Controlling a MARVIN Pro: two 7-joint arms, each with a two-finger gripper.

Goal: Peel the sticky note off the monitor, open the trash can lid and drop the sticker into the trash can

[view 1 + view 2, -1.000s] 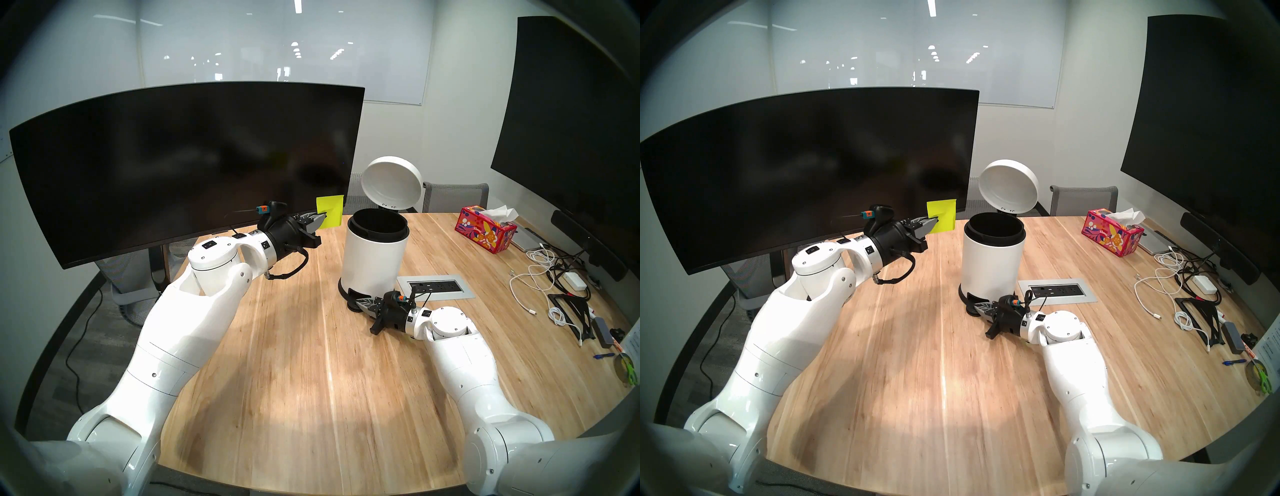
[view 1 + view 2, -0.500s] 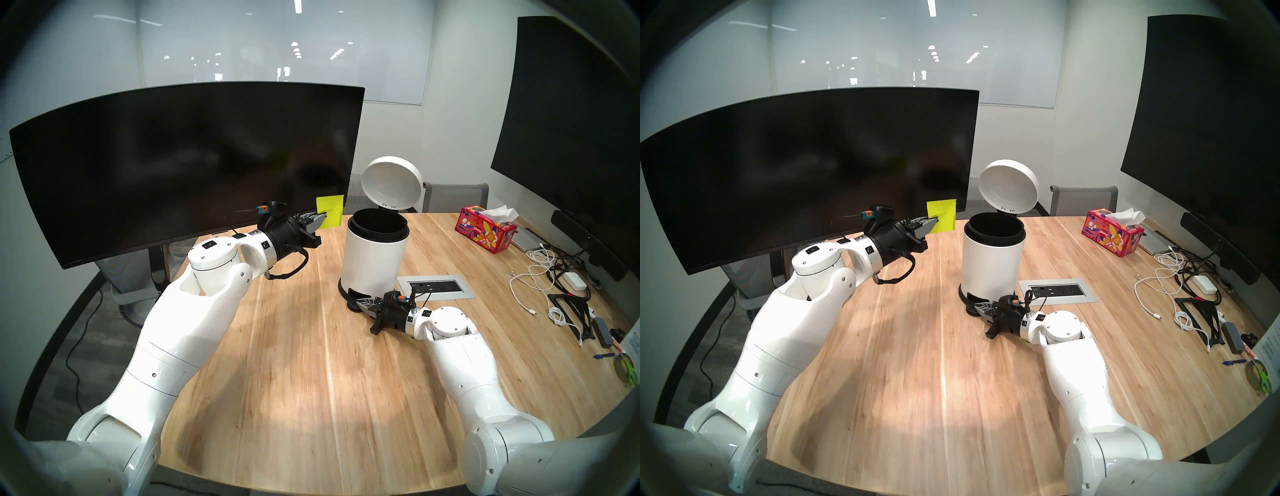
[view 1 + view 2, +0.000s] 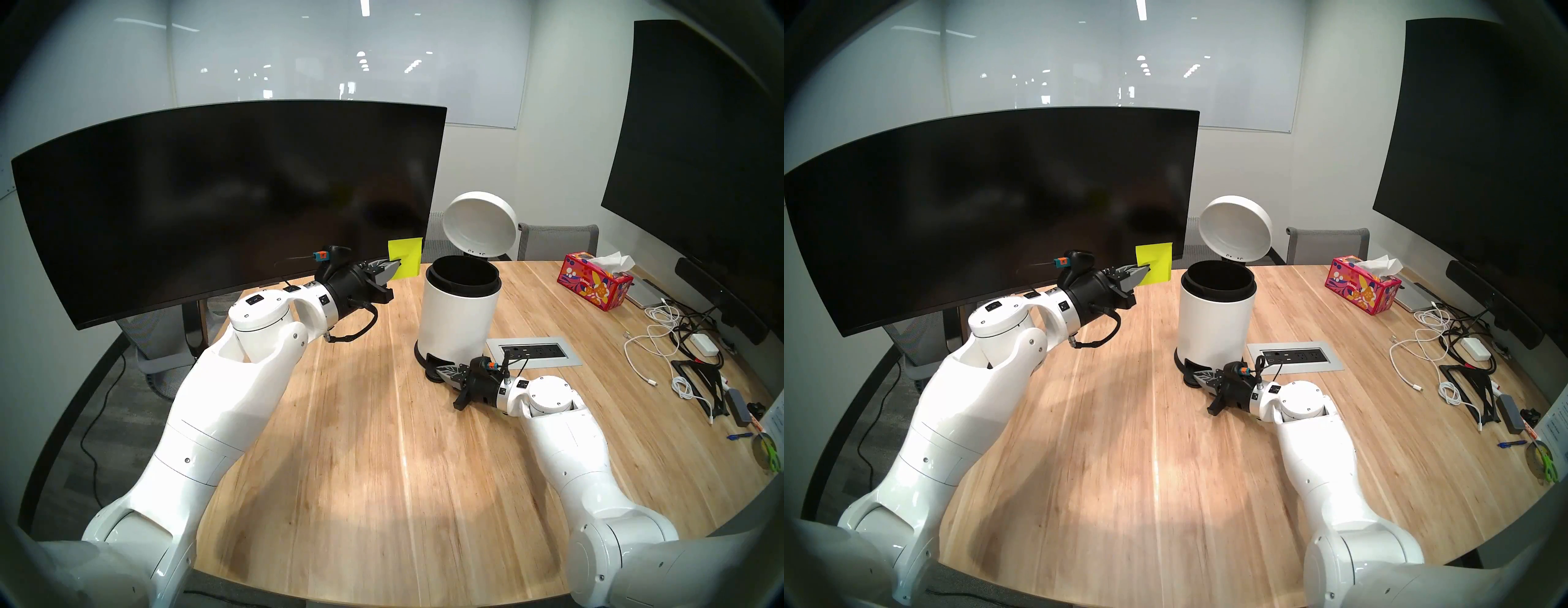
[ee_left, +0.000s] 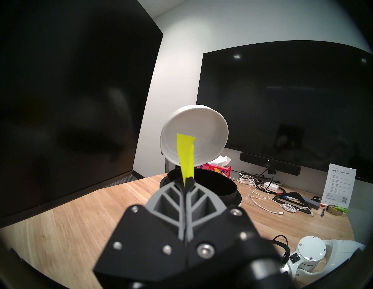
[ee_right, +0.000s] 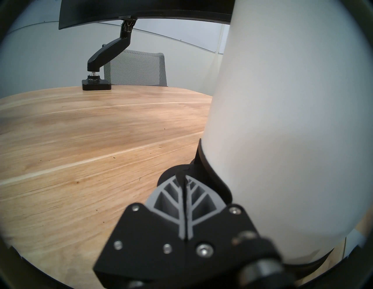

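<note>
My left gripper point(image 3: 396, 268) point(image 4: 187, 182) is shut on the lower left corner of the yellow-green sticky note point(image 3: 407, 257) point(image 3: 1156, 262) point(image 4: 186, 155), which hangs free of the curved monitor point(image 3: 220, 199) beside its lower right corner. The white trash can point(image 3: 460, 312) point(image 5: 292, 131) stands to the right of the note, its black inner bucket showing. Its lid point(image 3: 481, 225) point(image 4: 194, 134) stands tipped up and back. My right gripper point(image 3: 439, 373) point(image 5: 182, 177) is shut, empty, and rests on the black foot pedal point(image 5: 171, 175) at the can's base.
A big flat black screen point(image 3: 700, 161) with a soundbar point(image 3: 721, 301) lines the right wall. A red tissue box point(image 3: 596, 286), cables point(image 3: 662, 335), a power outlet panel point(image 3: 534, 350) and small items lie on the wooden table point(image 3: 382, 446) at the right. The monitor arm's base point(image 5: 96, 84) stands at the far left.
The left arm has shifted very slightly, carrying the sticky note a touch to the right and up. The right arm, can and lid have not moved.
</note>
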